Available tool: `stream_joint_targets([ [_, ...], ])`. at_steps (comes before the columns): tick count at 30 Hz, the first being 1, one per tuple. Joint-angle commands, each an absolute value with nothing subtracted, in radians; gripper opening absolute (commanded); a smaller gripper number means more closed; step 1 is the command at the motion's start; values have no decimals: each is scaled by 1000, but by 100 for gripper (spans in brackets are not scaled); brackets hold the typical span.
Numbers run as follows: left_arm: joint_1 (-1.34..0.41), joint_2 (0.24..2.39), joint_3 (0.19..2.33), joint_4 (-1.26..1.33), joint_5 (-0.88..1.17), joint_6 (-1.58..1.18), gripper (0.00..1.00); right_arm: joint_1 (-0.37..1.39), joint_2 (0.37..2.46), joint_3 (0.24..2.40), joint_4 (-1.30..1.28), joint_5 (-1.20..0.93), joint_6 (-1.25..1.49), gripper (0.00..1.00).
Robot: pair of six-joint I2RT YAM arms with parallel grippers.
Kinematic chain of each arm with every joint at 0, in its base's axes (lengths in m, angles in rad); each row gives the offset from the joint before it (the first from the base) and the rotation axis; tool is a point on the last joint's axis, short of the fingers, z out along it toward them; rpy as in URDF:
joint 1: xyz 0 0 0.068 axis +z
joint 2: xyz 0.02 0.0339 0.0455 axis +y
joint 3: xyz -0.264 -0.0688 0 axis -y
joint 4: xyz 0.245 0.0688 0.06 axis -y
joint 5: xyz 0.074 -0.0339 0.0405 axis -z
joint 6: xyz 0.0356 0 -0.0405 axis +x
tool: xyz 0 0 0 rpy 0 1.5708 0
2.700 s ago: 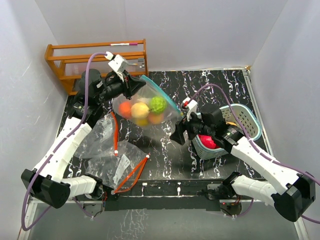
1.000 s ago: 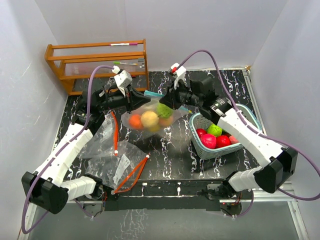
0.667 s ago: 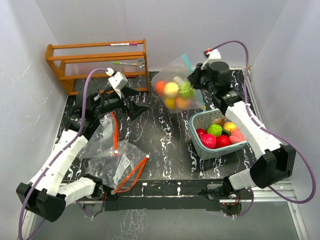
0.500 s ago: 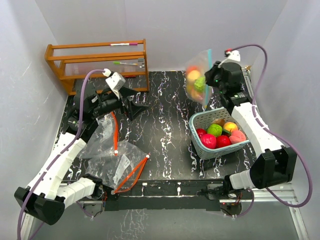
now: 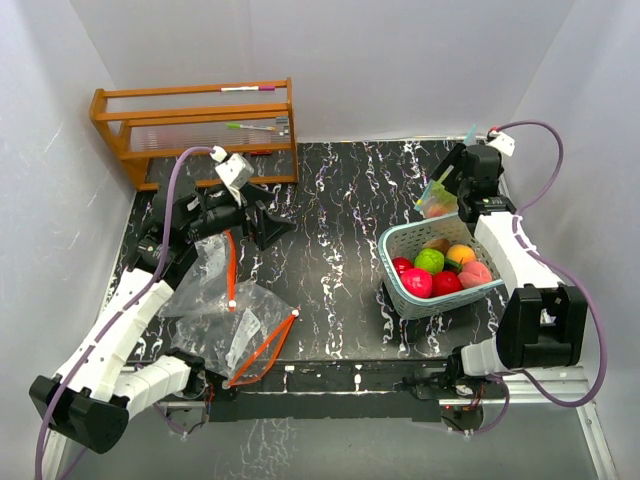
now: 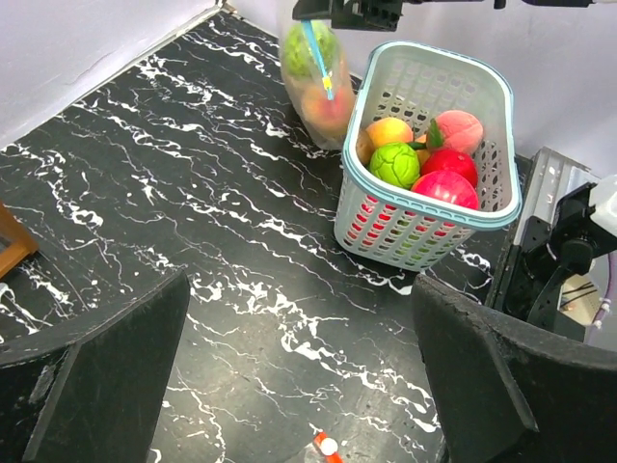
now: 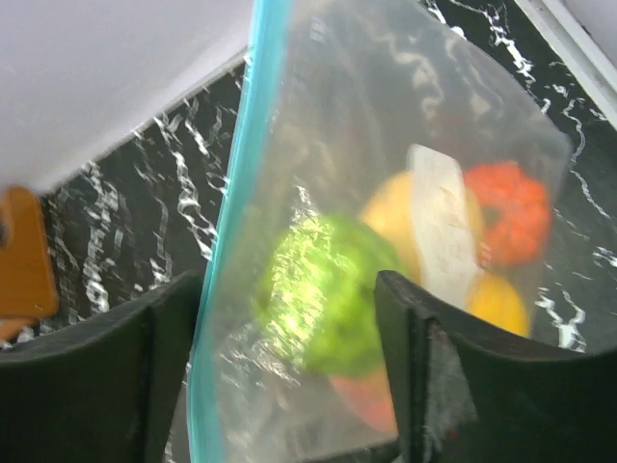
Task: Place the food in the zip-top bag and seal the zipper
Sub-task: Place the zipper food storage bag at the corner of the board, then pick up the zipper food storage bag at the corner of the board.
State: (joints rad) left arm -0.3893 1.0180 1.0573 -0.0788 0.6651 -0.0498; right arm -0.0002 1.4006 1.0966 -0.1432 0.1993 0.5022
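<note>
zip-top bag (image 6: 310, 82): clear, with a teal zipper strip (image 7: 241, 241). it stands on the worktop (image 6: 193, 222) near the far right corner. whether the zipper is sealed cannot be told.
food (image 7: 323, 294): in the bag, a green piece, an orange-red piece and yellow ones, all blurred through the plastic.
right gripper (image 7: 289, 328): at the far right corner over the bag's upper end. released, its 2 fingers stand apart on either side of the plastic and no pinch shows.
left gripper (image 6: 301, 309): released, fingers wide apart with only bare worktop between them. it hangs over the left half, well apart from the bag.
teal basket (image 6: 501, 207): by the right edge, just beside the bag on its near side; whether they touch cannot be told. it holds more food in red, green, orange and pink.
wooden rack (image 5: 190, 120): far left corner, against the wall.
crumpled clear bags (image 5: 215, 300): toward the near left corner, with orange zippers, beside the left arm.
</note>
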Motion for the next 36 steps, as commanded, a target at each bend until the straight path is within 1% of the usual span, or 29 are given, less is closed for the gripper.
stream_joint_targets([
  [1,-390,993,1047,-81,639,-72,97,5,1363,1121,-174,230,478,84],
  [2,-390,997,1050,-91,600,-84,97,5,1350,1121,-177,231,470,89],
  [4,-390,1012,1057,-115,527,-113,97,5,1291,1127,-188,221,449,92],
  [8,-388,1033,1045,-162,380,-202,97,6,1197,1172,-256,146,416,92],
  [9,-388,1034,1039,-179,315,-243,97,17,1178,1182,-276,124,414,92],
  [11,-383,1035,1029,-240,113,-332,97,67,1150,1197,-308,90,409,91],
  [13,-371,1034,1029,-308,-55,-436,97,170,1135,1206,-331,91,401,91],
  [15,-354,1026,1025,-358,-173,-518,97,301,1143,1209,-347,117,391,91],
  [20,-328,991,1008,-424,-334,-659,97,599,1218,1194,-348,144,397,91],
  [23,-324,986,973,-425,-382,-659,94,704,1244,1158,-291,143,420,91],
  [26,-324,1004,922,-418,-364,-677,87,746,1251,1119,-233,114,439,91],
  [29,-324,1040,865,-388,-342,-684,79,753,1250,1101,-221,111,448,91],
  [31,-324,1072,840,-375,-344,-677,77,753,1242,1089,-212,102,455,91],
  [36,-324,1178,829,-353,-350,-629,67,752,1231,1065,-208,95,466,91],
])
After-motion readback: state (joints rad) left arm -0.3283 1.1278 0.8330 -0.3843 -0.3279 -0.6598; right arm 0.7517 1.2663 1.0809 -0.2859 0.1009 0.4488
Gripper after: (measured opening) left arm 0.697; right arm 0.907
